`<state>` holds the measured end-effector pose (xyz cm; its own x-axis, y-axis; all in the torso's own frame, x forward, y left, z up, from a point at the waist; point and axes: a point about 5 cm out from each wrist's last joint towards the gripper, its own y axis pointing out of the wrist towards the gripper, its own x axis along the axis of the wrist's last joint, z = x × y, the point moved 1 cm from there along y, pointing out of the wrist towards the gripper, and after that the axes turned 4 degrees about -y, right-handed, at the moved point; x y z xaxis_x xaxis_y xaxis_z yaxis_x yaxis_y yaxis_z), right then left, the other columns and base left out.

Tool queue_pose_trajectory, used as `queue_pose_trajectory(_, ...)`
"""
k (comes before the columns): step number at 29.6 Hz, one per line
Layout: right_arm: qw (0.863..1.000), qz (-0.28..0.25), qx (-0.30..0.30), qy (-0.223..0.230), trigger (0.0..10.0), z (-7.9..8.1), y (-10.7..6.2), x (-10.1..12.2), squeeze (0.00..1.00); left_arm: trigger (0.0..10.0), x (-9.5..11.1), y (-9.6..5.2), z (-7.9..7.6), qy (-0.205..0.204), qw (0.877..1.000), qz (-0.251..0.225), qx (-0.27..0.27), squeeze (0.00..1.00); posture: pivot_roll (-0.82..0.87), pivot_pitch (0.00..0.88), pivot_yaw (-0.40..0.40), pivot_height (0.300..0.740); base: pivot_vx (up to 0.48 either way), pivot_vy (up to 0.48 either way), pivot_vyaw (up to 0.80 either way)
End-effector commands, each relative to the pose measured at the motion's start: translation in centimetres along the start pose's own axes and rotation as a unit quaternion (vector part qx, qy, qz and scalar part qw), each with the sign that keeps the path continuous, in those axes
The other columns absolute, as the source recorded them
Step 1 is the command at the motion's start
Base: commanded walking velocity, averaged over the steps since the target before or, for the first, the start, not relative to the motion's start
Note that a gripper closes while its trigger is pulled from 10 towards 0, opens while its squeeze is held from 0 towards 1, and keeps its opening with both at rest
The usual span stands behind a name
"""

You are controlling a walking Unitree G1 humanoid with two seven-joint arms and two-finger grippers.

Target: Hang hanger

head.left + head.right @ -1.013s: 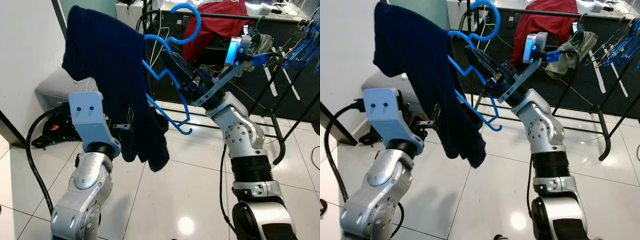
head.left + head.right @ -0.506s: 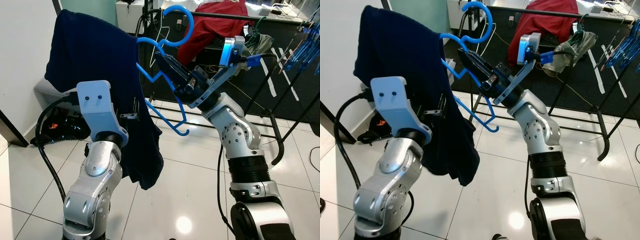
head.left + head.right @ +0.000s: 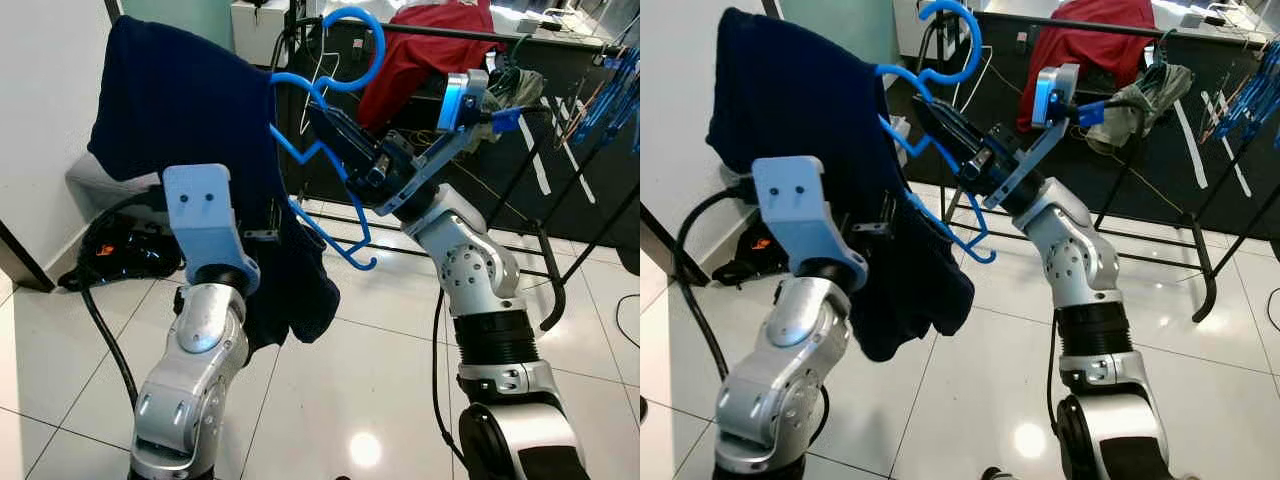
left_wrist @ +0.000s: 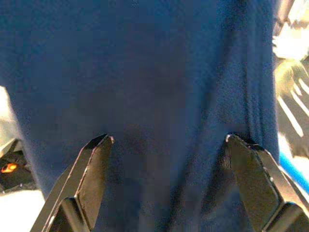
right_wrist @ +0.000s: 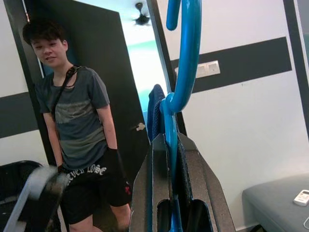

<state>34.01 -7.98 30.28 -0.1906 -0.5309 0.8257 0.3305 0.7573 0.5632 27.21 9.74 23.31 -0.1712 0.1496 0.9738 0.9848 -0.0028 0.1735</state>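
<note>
Left gripper (image 4: 166, 145) raised at the left, jaws spread wide, both black fingertips (image 4: 99, 145) against or just short of the dark navy garment (image 3: 190, 110); contact not resolvable. No grip on the cloth.

Navy garment draped over the left shoulder of the blue plastic hanger (image 3: 325, 160), bulk hanging down beside the left forearm, lower hem bunched near the elbow. Right shoulder of the hanger bare, zigzag arm and lower end hook exposed.

Right gripper (image 5: 170, 145) at centre, jaws closed on the hanger's neck just below the hook; blue stem running up between the fingers in the wrist view. Hook (image 3: 360, 40) upright, held high and free of any rail.

Black clothes rack (image 3: 500, 30) behind and to the right, top rail carrying a red garment (image 3: 430, 50) and a grey-green one; more blue hangers (image 3: 610, 90) at far right. Person (image 5: 77, 130) standing in a doorway in the right wrist view.

Progress, judged: hanger lifted and garment partly on. Remaining: seat garment on both shoulders, carry to rail, hook over, release.
</note>
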Motion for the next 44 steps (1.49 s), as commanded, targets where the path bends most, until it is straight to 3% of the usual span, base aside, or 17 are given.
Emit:
queue_pose_trajectory(1, 0.999, -0.016, 0.028, -0.011, 10.0, 0.7, 0.9, 1.1, 0.00, 10.0, -1.0, -0.1, -0.2, 0.023, 0.999, 0.023, -0.008, 0.00, -0.01, 0.107, -0.050, 0.740, 0.000, 0.000, 0.00)
queue_pose_trajectory(14, 0.999, -0.015, 0.026, -0.010, 10.0, 0.6, 0.8, 1.0, 0.00, 10.0, -0.9, -0.1, 0.6, 0.037, 0.999, 0.015, 0.009, 0.00, -0.01, 0.112, -0.050, 0.740, 0.000, 0.000, 0.00)
queue_pose_trajectory(15, 0.999, -0.015, 0.026, -0.009, 10.0, 0.6, 0.8, 1.0, 0.00, 3.5, -0.8, -0.1, 0.6, 0.038, 0.999, 0.011, 0.010, 0.00, -0.01, 0.112, -0.051, 0.740, 0.000, 0.000, 0.00)
queue_pose_trajectory(16, 0.999, -0.015, 0.026, -0.009, 10.0, 0.6, 0.8, 1.0, 0.00, 3.5, -0.8, -0.1, 0.6, 0.038, 0.999, 0.011, 0.010, 0.00, -0.01, 0.112, -0.051, 0.740, 0.000, 0.000, 0.00)
queue_pose_trajectory(17, 0.999, -0.015, 0.027, -0.009, 10.0, 0.6, 0.8, 1.0, 0.00, 0.0, -0.7, -0.1, 0.6, 0.040, 0.999, 0.007, 0.011, 0.00, -0.01, 0.114, -0.051, 0.740, 0.000, 0.000, 0.00)
queue_pose_trajectory(34, 1.000, 0.000, 0.006, -0.028, 10.0, 0.1, 0.8, 0.6, 0.00, 0.0, 0.6, -0.1, 1.1, 0.057, 0.998, -0.024, 0.012, 0.00, -0.01, 0.122, -0.051, 0.740, 0.000, 0.000, 0.00)
queue_pose_trajectory(44, 0.998, 0.031, -0.013, -0.052, 10.0, -0.4, 0.8, -0.2, 0.00, 0.0, 1.4, -0.4, 0.0, 0.066, 0.996, -0.051, -0.032, 0.00, -0.01, 0.123, -0.058, 0.740, 0.000, 0.000, 0.00)
